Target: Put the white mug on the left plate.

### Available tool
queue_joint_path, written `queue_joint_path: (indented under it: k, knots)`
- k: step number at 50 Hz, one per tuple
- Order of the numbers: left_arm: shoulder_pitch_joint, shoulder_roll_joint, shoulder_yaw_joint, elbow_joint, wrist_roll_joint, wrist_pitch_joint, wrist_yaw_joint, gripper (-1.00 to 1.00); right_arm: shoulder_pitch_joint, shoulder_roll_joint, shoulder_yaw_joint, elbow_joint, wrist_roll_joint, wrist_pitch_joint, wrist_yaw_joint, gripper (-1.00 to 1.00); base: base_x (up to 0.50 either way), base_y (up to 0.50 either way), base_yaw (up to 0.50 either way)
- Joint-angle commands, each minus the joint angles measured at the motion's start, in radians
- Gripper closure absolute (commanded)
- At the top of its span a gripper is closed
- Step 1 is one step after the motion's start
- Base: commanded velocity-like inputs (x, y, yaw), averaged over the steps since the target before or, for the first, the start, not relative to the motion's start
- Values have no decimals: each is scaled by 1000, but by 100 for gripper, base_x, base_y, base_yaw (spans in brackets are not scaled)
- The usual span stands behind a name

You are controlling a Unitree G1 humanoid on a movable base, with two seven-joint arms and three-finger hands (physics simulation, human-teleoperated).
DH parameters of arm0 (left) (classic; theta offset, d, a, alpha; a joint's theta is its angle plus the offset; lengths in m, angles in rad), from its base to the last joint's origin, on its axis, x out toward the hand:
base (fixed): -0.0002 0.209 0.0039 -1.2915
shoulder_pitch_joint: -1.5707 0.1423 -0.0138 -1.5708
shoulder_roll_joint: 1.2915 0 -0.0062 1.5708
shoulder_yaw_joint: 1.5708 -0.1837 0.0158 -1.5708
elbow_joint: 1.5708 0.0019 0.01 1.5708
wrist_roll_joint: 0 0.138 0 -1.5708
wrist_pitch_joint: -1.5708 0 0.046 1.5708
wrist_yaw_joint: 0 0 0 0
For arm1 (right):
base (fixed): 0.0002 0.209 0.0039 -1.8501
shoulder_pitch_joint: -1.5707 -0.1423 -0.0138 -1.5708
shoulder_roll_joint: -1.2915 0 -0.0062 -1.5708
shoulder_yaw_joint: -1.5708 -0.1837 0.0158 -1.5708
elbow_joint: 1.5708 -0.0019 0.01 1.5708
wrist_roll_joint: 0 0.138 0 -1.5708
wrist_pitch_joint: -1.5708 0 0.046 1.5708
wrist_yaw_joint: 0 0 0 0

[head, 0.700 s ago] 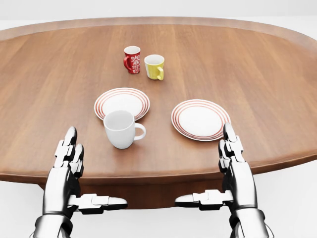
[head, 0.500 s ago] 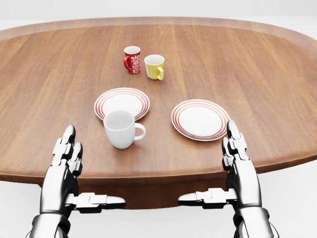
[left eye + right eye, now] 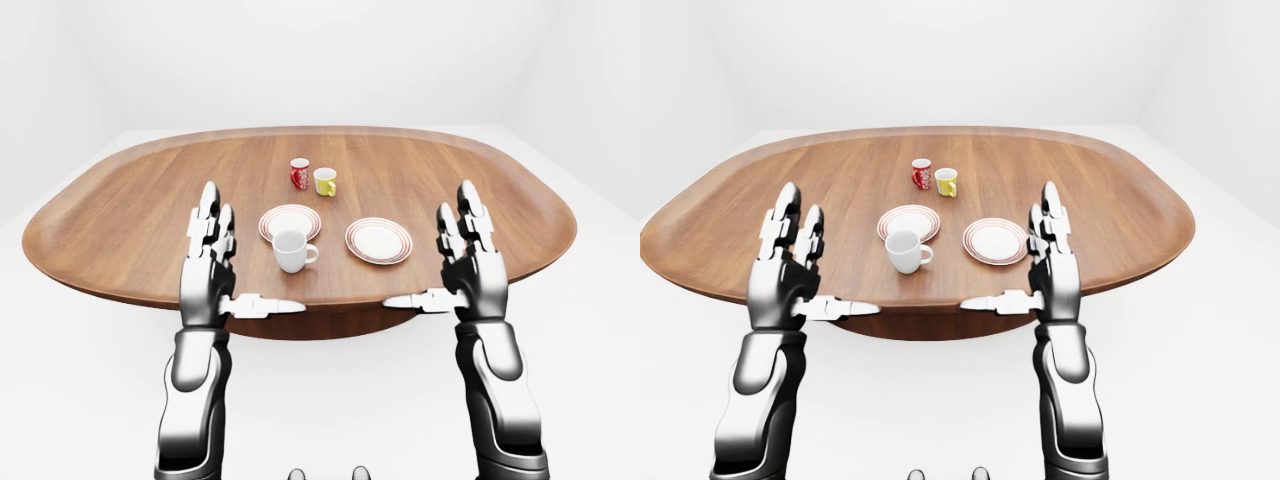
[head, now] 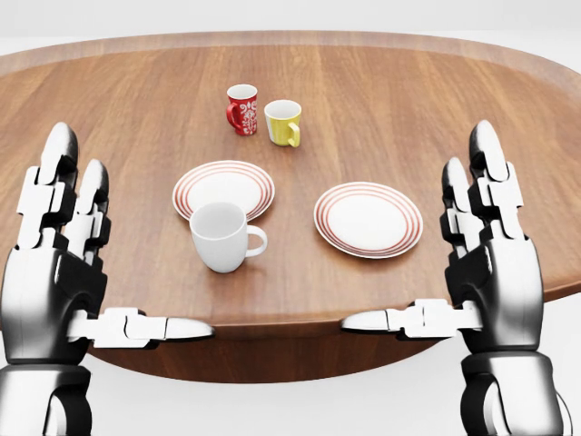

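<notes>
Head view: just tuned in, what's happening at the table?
Nothing is held yet. The left hand and right hand are both raised open over the near edge of the table, fingers up, thumbs pointing inward. The white mug stands on the wood, at the near rim of the left plate, not on it. The right plate is bare; a red mug and yellow mug stand farther off.

A red patterned mug point(image 4: 241, 108) and a yellow mug point(image 4: 283, 122) stand upright just beside each other on the oval wooden table point(image 4: 472, 100), the yellow one at about four o'clock from the red. A red-rimmed plate point(image 4: 369, 219) lies at about five o'clock from the yellow mug, well apart from it.
</notes>
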Motion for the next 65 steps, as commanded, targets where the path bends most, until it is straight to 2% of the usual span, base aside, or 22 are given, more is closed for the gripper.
queue_joint_path:
  k: [1, 8, 10, 34, 50, 57, 65]
  knots:
    - [-6, 0, 1, -72, -1, 0, -2, -100, -16, 0, -20, -90, 47, 0, -19, -100, 0, 0, 0]
    - [-6, 1, 4, -63, -2, 0, -4, -100, -13, -14, -14, -100, 52, 0, -11, -100, 0, 0, 0]
    - [-7, 1, 4, -71, -5, 0, -5, -100, -3, -14, 2, -95, 20, 0, 2, -100, 0, 50, 0]
    - [-6, 1, 6, -65, -6, 0, -6, -100, -16, -8, -10, -99, 16, 0, -8, -100, 0, 49, 0]
    - [-5, 0, 1, -81, -6, 0, -8, -100, -8, -7, -4, -89, 12, 0, 4, -100, 0, 1, 0]
    - [-4, 0, 2, -78, -7, 0, -8, -100, -4, -2, 1, -93, -7, 0, 7, -100, 0, 47, 0]
    - [-2, 1, 1, -80, -7, 0, -9, -100, -10, -1, -5, -95, 2, 0, -5, -100, 0, 0, 0]
